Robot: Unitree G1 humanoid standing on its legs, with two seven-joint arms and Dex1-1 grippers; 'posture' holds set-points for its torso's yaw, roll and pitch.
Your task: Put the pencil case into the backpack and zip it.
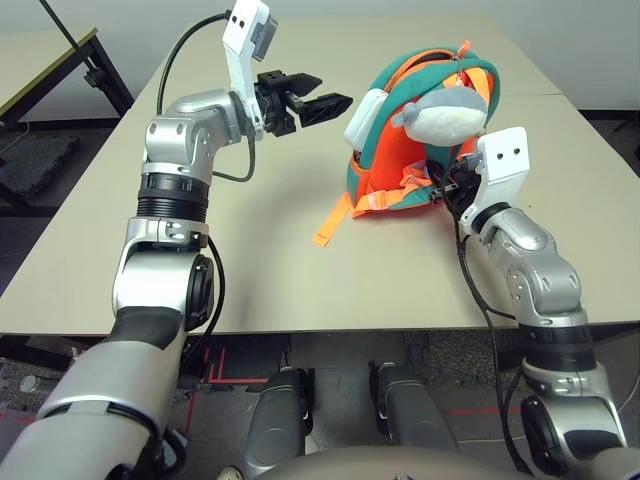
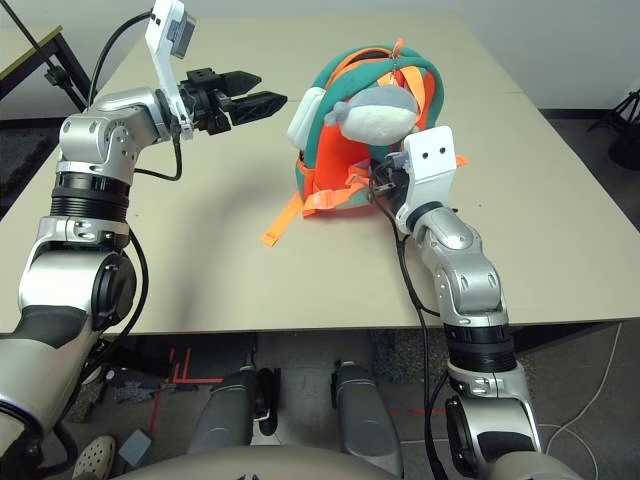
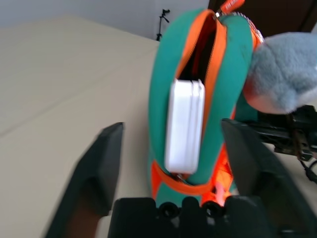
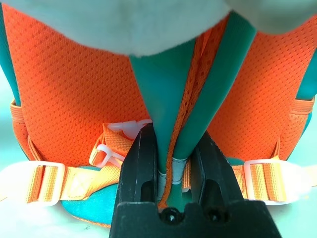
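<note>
The orange backpack (image 1: 392,172) with teal trim stands upright on the table, its zipper opening facing my left gripper. The white pencil case (image 3: 183,124) sticks partway out of that opening, on edge. My left gripper (image 1: 335,90) hovers open just left of the case and holds nothing; its fingers (image 3: 101,163) point at the case but are not yet around it. At the backpack's near side, my right gripper (image 4: 174,158) is shut on a teal strap (image 4: 198,109) of the backpack. The grey-white plush toy (image 1: 445,112) hangs at the backpack's top.
A loose orange strap (image 1: 330,225) trails from the backpack across the beige table (image 1: 250,270) towards its front edge. Another table (image 1: 40,60) stands at the far left. A tripod (image 2: 628,110) stands on the floor at the right.
</note>
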